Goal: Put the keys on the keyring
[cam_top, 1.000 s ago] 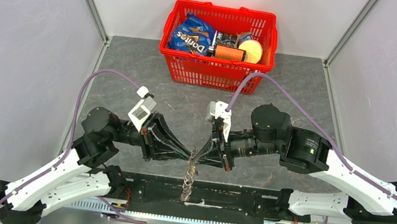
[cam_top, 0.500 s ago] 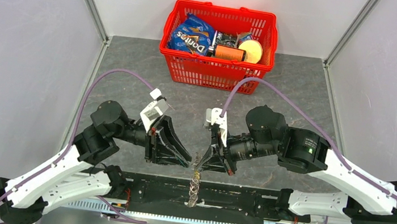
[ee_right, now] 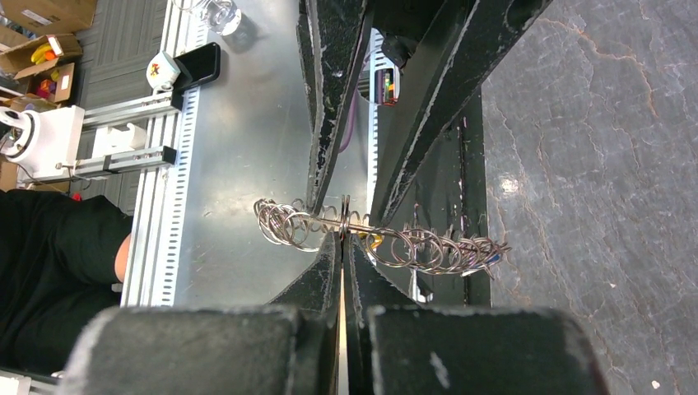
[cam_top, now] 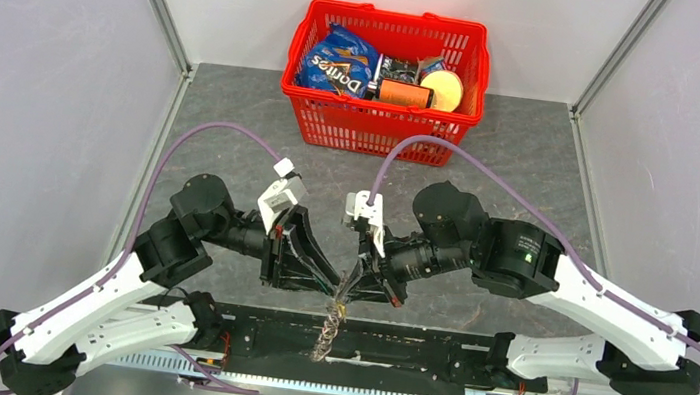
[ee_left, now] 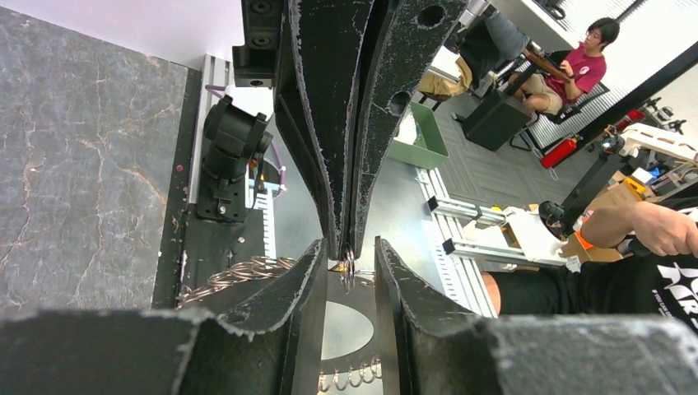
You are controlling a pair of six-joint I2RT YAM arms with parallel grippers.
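Right gripper (cam_top: 351, 283) pinched tight on one loop of keyring (ee_right: 284, 224), so ring string dangles free over black base rail (cam_top: 428, 353). Left gripper (ee_left: 350, 251) parted, straddling that pinch; I judge ready to take hold. No keys to pick out.

**Tight at the tips, open beyond**

Your left claw (cam_top: 331, 289) meets the right claw (cam_top: 350, 283) tip to tip, and the keyring (cam_top: 330, 331) hangs just below them. Beyond both claws, bare table (cam_top: 349, 172) runs to the red basket (cam_top: 381, 133).
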